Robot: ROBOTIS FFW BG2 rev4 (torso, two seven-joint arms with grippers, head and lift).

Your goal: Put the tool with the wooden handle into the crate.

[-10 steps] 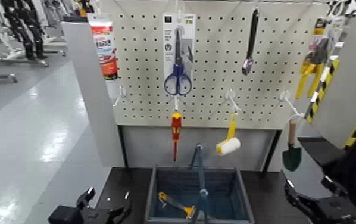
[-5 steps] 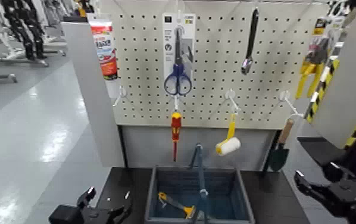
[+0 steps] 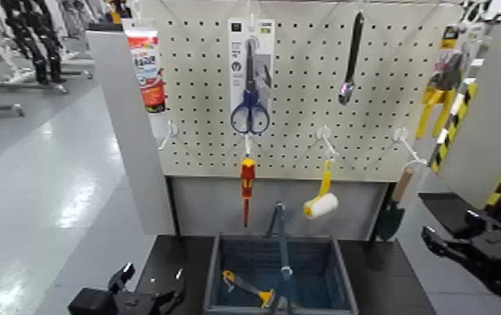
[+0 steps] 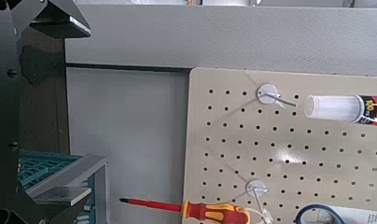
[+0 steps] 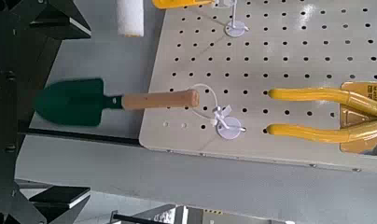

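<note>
Trowel point(image 3: 390, 219) now slants on its hook point(image 3: 401, 135); it hung straighter a second ago. Right gripper point(image 3: 449, 224) has drawn outward, jaws wide, empty. Left gripper point(image 3: 154, 273) parked low, open. Crate point(image 3: 214, 281) still awaits trowel; likely needs realigned approach.

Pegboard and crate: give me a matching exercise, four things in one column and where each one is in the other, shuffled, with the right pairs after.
Things
1. Hand trowel
2. Red-and-yellow screwdriver
3. Blue-handled scissors
4. White paint roller

Places
A. On a card, high on the pegboard
B. Hanging between the screwdriver and the trowel
C. Hanging from the hook furthest right in the lower row
D. Hanging directly below the scissors

Right pairs: 1-C, 2-D, 3-A, 4-B
</note>
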